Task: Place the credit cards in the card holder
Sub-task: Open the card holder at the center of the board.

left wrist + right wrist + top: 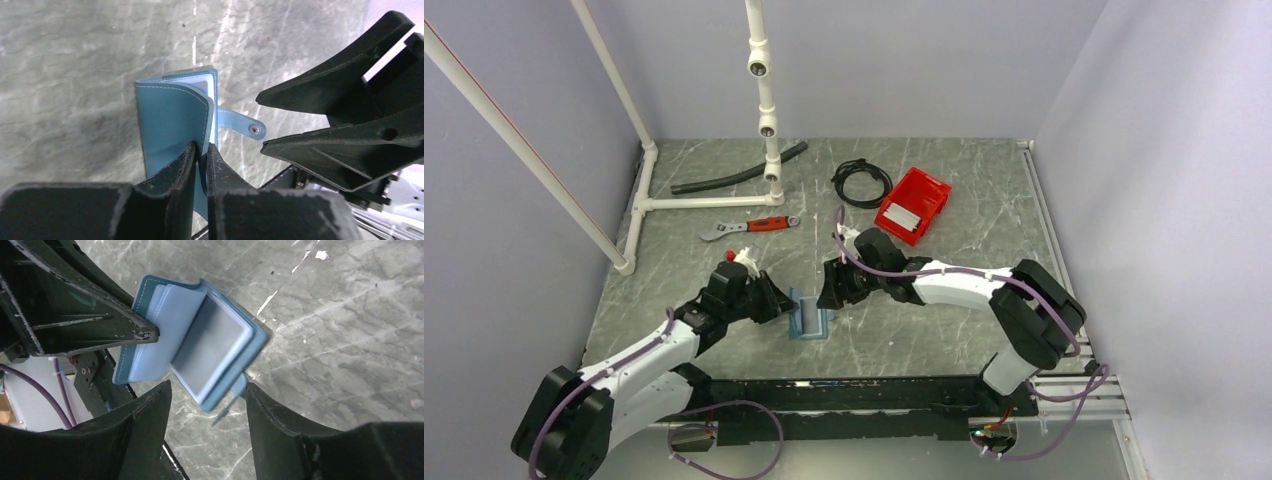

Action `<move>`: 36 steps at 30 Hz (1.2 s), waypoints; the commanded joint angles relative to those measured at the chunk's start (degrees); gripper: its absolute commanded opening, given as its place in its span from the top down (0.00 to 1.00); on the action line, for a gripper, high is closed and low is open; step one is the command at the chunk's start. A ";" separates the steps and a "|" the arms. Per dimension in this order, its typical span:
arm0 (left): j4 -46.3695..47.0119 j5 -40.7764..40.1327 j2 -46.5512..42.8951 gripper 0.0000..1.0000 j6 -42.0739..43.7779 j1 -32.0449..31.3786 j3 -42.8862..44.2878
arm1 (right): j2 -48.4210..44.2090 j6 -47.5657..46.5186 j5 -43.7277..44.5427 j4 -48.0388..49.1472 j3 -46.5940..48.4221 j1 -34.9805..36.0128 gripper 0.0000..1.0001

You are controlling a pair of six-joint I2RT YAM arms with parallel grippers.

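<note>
Top external view: two robot arms meet near the front of the grey marbled table [994, 210], closing in from either side on the blue card holder [810, 320], which lies open just ahead of their bases.

In the left wrist view, the left gripper [200, 147] is pinched tight on the edge of the holder's raised blue cover and holds that flap upright like a turned page. The holder's snap strap [241, 123] sticks out to the side.

The right gripper [206, 387] hovers over the holder's strap end with its fingers spread wide, gripping nothing. The right wrist view looks between those fingers onto the pale, clear pockets inside. Whether any pocket holds a card cannot be told.

A light grey credit card [902, 217] lies inside the red bin [929, 188] at the back of the table, behind the right arm and well apart from the holder. Just left of the bin sits a coiled black cable [861, 184].

Farther left lie a red-handled wrench [749, 228] and a black hose [739, 172], beside the foot of a white pipe frame [767, 125].

The left claw and the lifted cover crowd one side of the holder's pockets. The right arm's wrist lies between the holder and the bin.
</note>
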 commanded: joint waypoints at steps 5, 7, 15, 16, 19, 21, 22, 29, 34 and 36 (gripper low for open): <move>16.22 7.98 0.63 1.00 -5.76 4.52 -7.11 | -3.99 0.05 2.08 -1.64 -0.24 -0.77 0.52; 20.27 10.22 -0.02 1.00 -7.57 6.44 -10.06 | -4.05 -0.46 1.65 -1.01 -0.24 -0.70 0.56; 3.95 10.41 -0.37 1.00 -0.21 11.26 -6.01 | 1.67 -0.52 -2.50 1.05 1.78 -0.51 0.67; 0.31 9.02 -0.44 1.00 1.09 11.26 -4.53 | 2.24 -0.50 -2.31 1.30 1.64 -0.51 0.68; -7.35 6.57 -0.92 1.00 3.83 11.25 -1.76 | 4.74 -0.75 -2.11 1.54 1.81 -0.55 0.71; -8.97 5.55 -0.39 1.00 4.06 11.24 -0.96 | 5.99 -0.89 -0.34 1.13 1.94 -0.50 0.73; -10.80 4.70 0.62 1.00 4.06 11.26 -0.22 | 6.36 -0.98 0.92 0.65 2.03 -0.51 0.74; -18.34 2.01 13.98 0.99 6.12 11.21 5.49 | 7.92 -4.11 6.35 -4.06 4.91 0.42 0.74; -15.36 1.97 13.67 0.87 4.32 11.18 3.61 | 5.12 -8.54 17.19 -15.17 10.78 5.17 0.66; -15.02 1.56 11.65 0.83 3.69 11.17 3.06 | 3.91 -9.38 21.31 -18.62 12.63 6.27 0.62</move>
